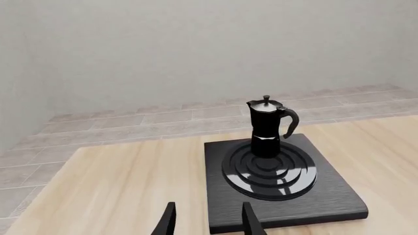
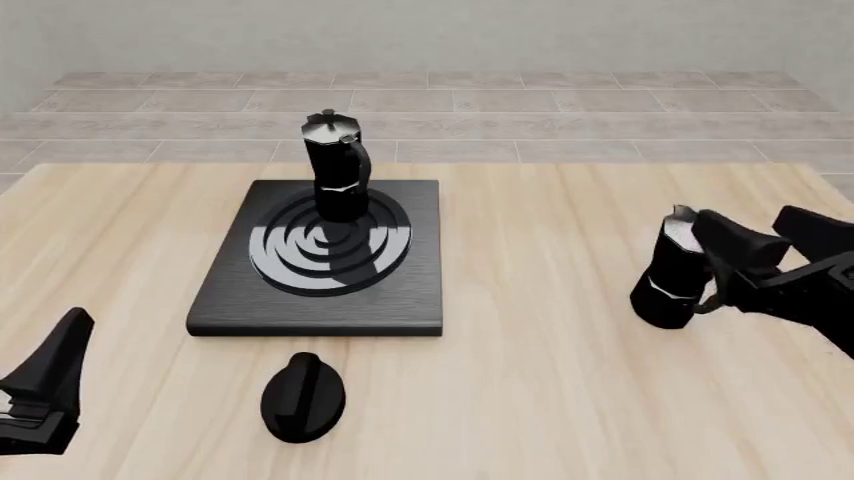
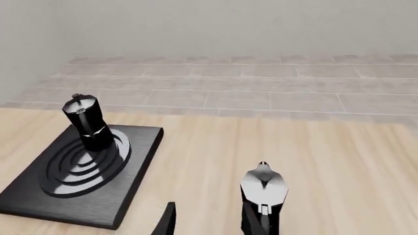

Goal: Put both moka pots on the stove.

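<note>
One moka pot [image 2: 336, 165] stands upright on the back part of the stove [image 2: 227, 300], on the ring burner; it also shows in the left wrist view [image 1: 267, 128] and the right wrist view [image 3: 87, 122]. The second moka pot [image 2: 671, 272] stands on the table at the right, away from the stove. My right gripper [image 2: 747, 228] is open right beside this pot, on the pot's right side. In the right wrist view the pot [image 3: 264, 188] sits at one finger [image 3: 252, 220], not in the gap. My left gripper [image 2: 67, 345] is open and empty near the front left edge, its fingers [image 1: 168, 223] pointing at the stove [image 1: 326, 196].
A black oval knob with a ridge [image 2: 304, 397] lies on the wooden table [image 2: 534, 380] just in front of the stove. A tiled floor and a plain wall lie beyond the table's far edge.
</note>
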{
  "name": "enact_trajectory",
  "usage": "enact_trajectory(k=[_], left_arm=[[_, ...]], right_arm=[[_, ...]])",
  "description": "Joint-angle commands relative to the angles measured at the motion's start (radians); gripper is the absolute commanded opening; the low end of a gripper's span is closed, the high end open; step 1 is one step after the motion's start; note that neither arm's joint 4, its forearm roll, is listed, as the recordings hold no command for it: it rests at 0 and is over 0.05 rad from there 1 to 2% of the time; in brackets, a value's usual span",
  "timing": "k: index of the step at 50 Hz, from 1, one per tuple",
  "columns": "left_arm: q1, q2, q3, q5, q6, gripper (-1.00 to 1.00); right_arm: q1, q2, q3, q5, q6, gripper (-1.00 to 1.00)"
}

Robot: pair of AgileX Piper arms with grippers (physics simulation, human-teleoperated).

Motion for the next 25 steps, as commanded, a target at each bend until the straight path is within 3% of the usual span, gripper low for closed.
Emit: enact_trajectory(k=[1,3,5,6,25], left_arm=[[-0.001,0.002,0.000,-0.002,0.003,1.00],[-0.001,0.002,0.000,-0.001,0.003,1.00],[-0.001,0.004,0.000,-0.002,0.003,1.00],[-0.001,0.002,0.000,-0.001,0.004,1.00],[0.000,-0.015,0.000,0.016,0.006,1.00]], right_arm=[[-0.028,0.054,-0.097,0.119,-0.018,1.00],[-0.033,0.068,-0.103,0.126,-0.037,1.00],[-0.030,0.070,-0.121,0.149,-0.023,1.00],[-0.038,0.073,-0.134,0.166,-0.047,1.00],[-0.091,0.142,-0.251,0.326,-0.014,1.00]])
